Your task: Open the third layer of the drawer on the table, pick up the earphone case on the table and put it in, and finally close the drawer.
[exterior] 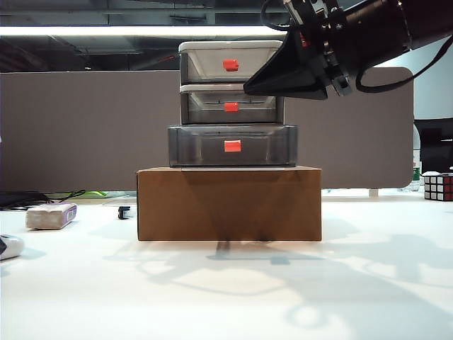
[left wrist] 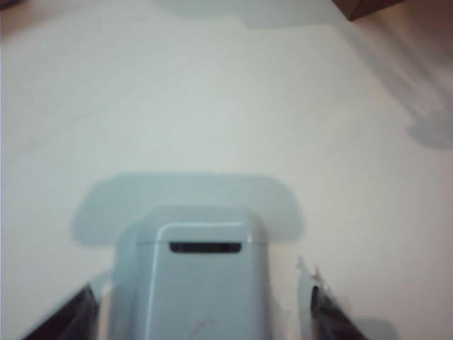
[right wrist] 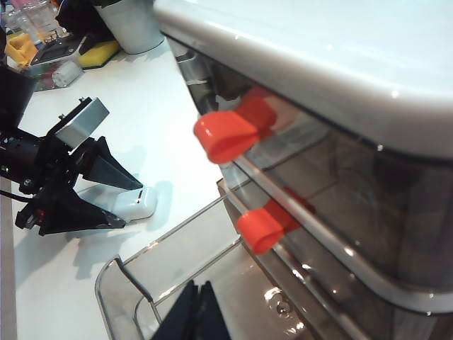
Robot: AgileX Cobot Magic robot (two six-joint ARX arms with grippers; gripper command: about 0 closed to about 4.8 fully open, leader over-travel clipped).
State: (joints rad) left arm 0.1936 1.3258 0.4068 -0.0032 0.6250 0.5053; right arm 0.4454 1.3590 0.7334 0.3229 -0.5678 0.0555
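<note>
From outside we see the drawer atop a cardboard box, third layer pulled out, the right claw clenched (empty) beside it. Our left claw straddles the earphone case on the worktop, fingers spread wide.

The white bench carries a brown cardboard box at its middle. Off to the box's left lie a white block with a purple edge and the earphone case. A Rubik's cube sits far right.
</note>
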